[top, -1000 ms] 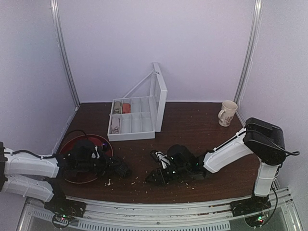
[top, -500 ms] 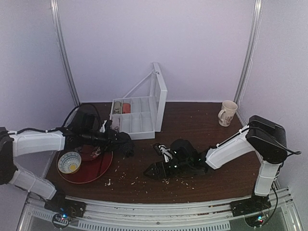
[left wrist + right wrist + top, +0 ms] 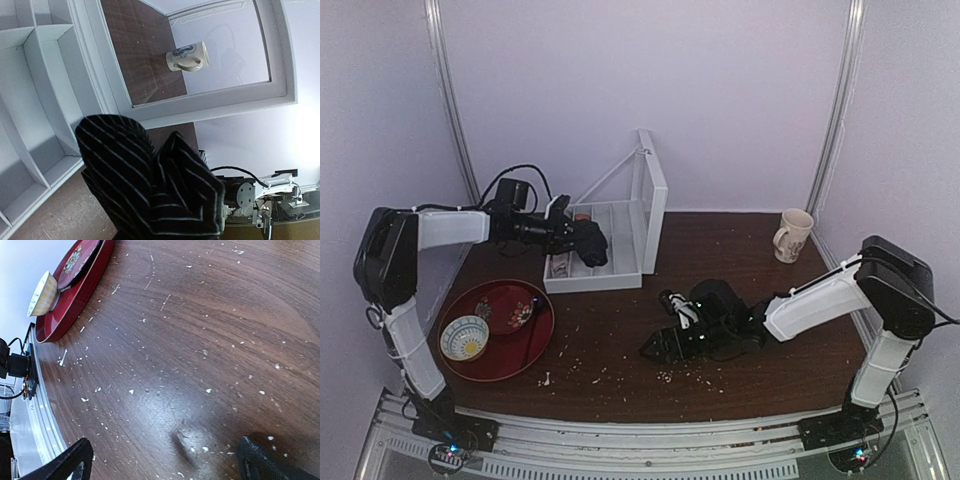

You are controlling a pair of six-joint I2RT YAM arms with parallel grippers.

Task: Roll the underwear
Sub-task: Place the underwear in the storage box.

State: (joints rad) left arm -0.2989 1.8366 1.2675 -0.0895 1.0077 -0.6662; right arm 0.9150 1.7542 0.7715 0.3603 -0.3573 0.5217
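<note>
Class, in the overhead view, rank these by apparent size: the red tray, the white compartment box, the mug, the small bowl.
1. compartment box, lid raised
2. red tray
3. mug and bowl: about alike, so unranked

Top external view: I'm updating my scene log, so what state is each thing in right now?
underwear, bunched, gripped by the left gripper over the organizer box.
left gripper, shut on the underwear.
right gripper, open, holding nothing.
organizer box, lid open, standing up.
mug, upright.
bowl, upright on the red tray.
</note>
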